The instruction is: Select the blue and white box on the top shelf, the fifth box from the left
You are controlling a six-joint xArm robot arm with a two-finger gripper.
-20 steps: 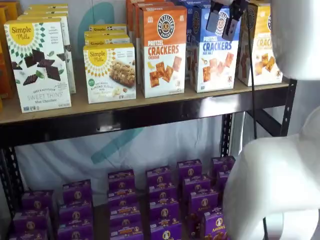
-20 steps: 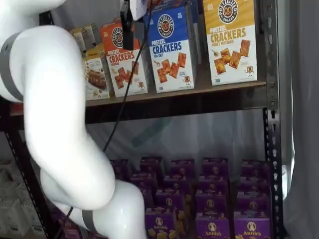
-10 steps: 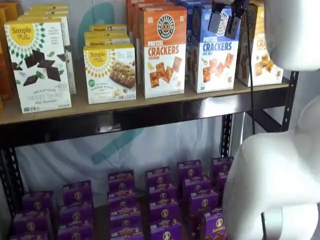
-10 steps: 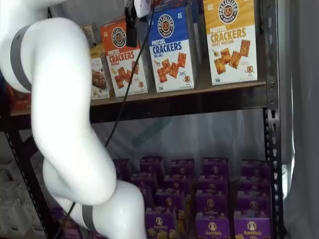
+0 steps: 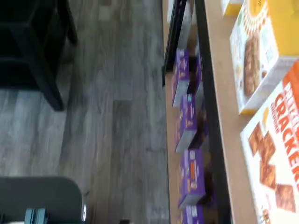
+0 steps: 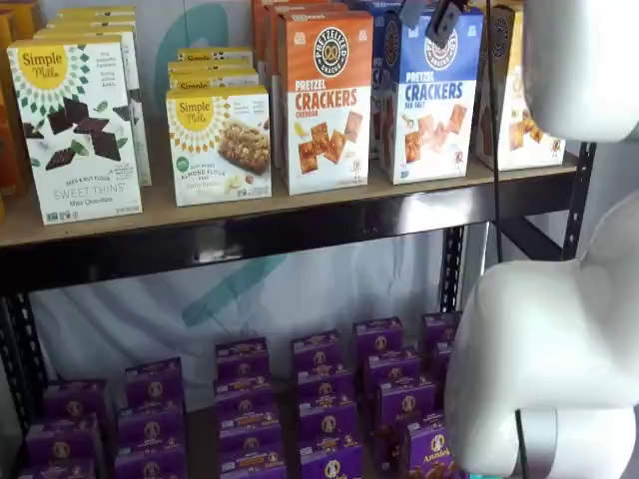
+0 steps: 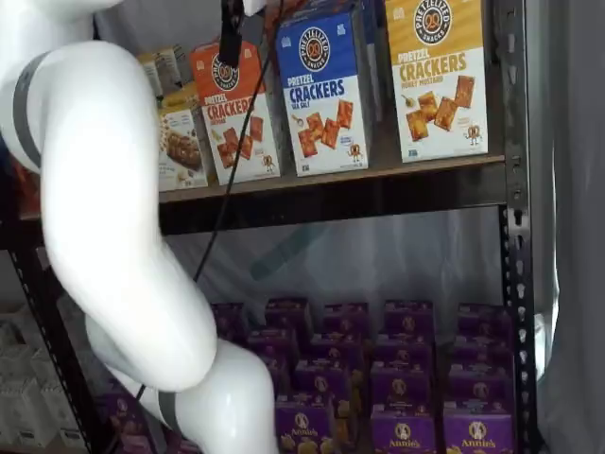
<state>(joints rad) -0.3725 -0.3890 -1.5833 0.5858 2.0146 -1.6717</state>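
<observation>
Gripper risen, open, before blue and white box

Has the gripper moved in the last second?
Yes. In a shelf view the gripper has risen against the blue and white box, now near its top edge.

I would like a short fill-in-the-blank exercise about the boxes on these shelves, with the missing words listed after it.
1. The blue and white box stands on the ____ shelf.
2. The lettering below its round logo reads PRETZEL ____.
3. The boxes on the lower shelf are ____ in colour.
4. The Simple Mills Sweet Thins box shows the flavour Mint ____.

Missing words: top; CRACKERS; purple; Chocolate
</observation>
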